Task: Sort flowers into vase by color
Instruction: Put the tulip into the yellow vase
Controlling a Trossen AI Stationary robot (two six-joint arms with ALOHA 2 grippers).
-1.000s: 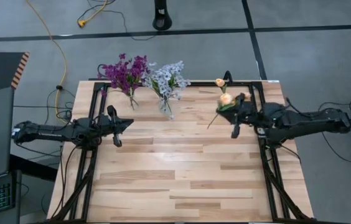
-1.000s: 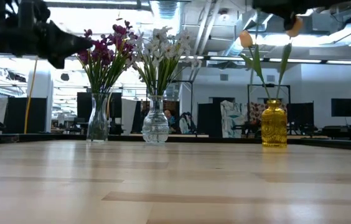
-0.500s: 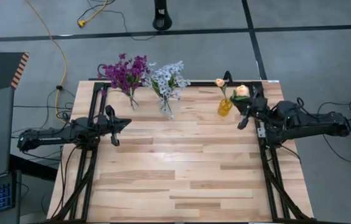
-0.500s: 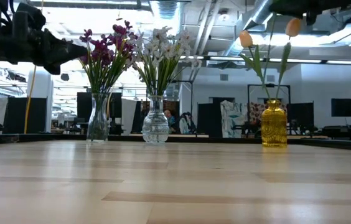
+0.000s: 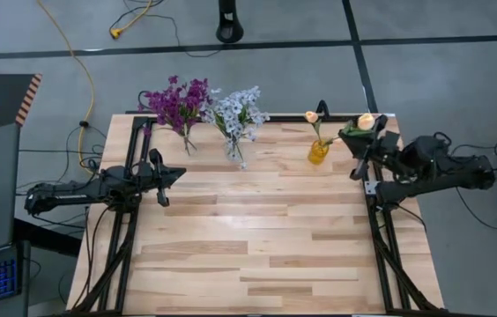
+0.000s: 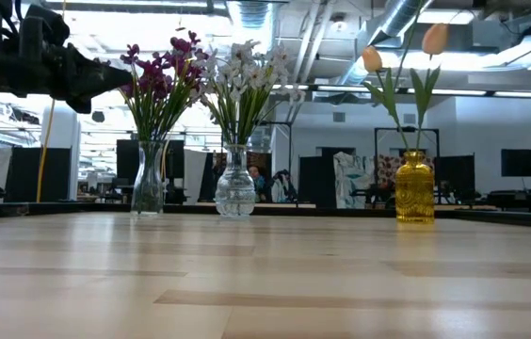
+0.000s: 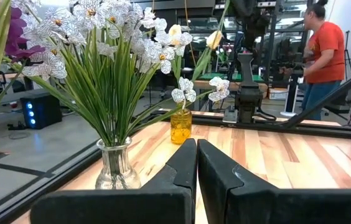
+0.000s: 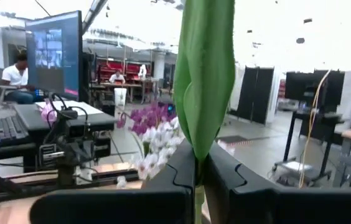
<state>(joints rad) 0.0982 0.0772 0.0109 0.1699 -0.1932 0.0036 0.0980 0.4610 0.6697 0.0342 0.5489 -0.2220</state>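
Pale wood planks formed the counter (image 5: pixel 248 238), which carried three vases along its far edge. The clear vase (image 6: pixel 149 188) at the far left held the deep purple flowers (image 5: pixel 176 103). Just beside it, a second clear vase (image 6: pixel 235 193) held the pale blue-white flowers (image 5: pixel 238 111). Well apart from both, toward the right side, the yellow vase (image 5: pixel 318 151) held two peach buds (image 5: pixel 311 116) on green stems.

The right gripper (image 5: pixel 359 150) was positioned at the counter's far right corner, near the yellow vase. Its jaws were clamped on the green stem of a third peach bud (image 5: pixel 366 121), which stood raised above the counter with its stem reaching down toward the yellow vase's mouth.

The left gripper (image 5: pixel 166 175) hung over the left side of the counter, short of the clear vases, with jaws pressed together and holding nothing.
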